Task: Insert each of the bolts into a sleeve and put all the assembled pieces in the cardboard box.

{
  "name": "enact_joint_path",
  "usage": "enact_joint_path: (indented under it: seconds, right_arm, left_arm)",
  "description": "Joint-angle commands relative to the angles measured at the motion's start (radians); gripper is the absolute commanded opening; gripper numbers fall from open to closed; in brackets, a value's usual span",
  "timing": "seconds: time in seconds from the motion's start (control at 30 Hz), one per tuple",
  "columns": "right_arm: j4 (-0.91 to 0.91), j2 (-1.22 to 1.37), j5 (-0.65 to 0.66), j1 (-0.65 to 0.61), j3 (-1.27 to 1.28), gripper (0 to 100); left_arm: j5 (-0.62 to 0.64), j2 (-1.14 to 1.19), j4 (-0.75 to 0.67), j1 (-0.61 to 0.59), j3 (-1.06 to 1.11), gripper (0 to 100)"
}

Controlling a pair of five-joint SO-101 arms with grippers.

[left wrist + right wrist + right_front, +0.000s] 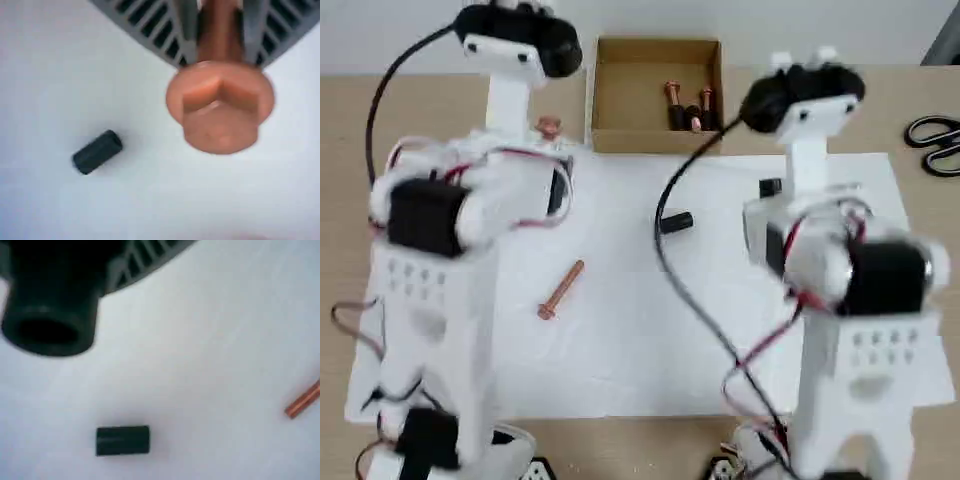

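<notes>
Here: one bolt and one sleeve gripped, one of each loose

The left claw [220,47] is closed on the held bolt [220,107], which is copper coloured. Its shank runs up between the grey fingers [150,25], and the hexagonal head sticks out beyond them, toward the wrist camera. In the high view this head shows near the left side of the cardboard box [655,44].

The right claw [65,265] is closed on the held sleeve [50,320], a black tube. Its open bore faces roughly toward the wrist camera, above the white sheet [620,350].

The loose bolt [561,290] lies flat on the sheet, closer to the left arm. Its long axis is diagonal: the head points to the near left and the tip to the far right, about toward the loose sleeve [675,222]. This sleeve lies on its side near the middle of the sheet, its long axis almost across the table [930,220], apart from the loose bolt.

In the right half of the box lie the assembled pieces [685,108], with copper heads toward the far wall. I cannot count them exactly.

Scissors [932,143] lie on the table to the right of the sheet.
</notes>
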Motion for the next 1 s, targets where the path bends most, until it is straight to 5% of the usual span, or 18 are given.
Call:
enact_joint_path:
  seconds: [0.0, 0.27, 0.57, 0.97]
  right_arm:
    - [0.002, -0.156, 0.011, -0.042, 0.152, 0.4]
    - [-0.220, -0.423, 0.011, -0.064, 0.566, 0.4]
    - [-0.885, -0.634, 0.011, -0.065, 1.149, 0.4]
    - [-1.440, -0.794, 0.005, -0.205, 1.737, 0.6]
  left_arm:
    - [0.049, -0.180, -0.028, 0.028, 0.090, 1]
    - [0.138, -0.399, -0.351, 0.029, 0.507, 1]
    - [0.230, -0.548, -0.775, 0.029, 0.900, 1]
    - [0.339, -0.580, -0.937, 0.155, 1.050, 1]
